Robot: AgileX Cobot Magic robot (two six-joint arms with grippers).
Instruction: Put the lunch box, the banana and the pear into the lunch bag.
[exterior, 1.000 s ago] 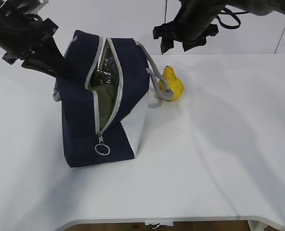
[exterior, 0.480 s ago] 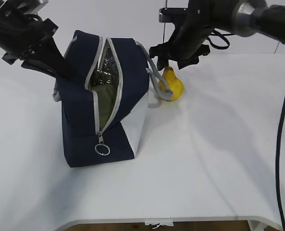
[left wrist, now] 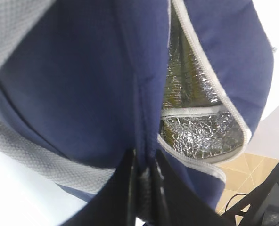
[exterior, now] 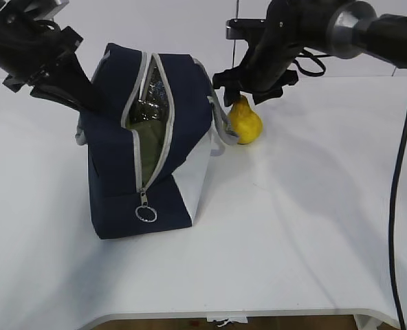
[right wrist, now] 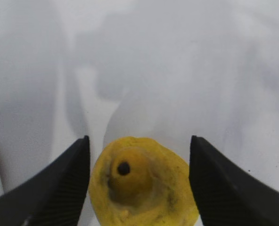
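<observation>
Beside the lunch bag, right end effector straddles the pear, unclenched, poised to grasp. Left end effector pinches bag fabric, holding its mouth agape.

The lunch bag hides the left tool's tips at upper left; the pear's base is cut off at the wrist frame's bottom edge.

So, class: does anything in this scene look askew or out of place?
The bag leans: the left gripper pinches its fabric at the opening, so it tilts rather than sitting flat. The pear stands upright on the table beside it. Nothing spilled or damaged.
</observation>
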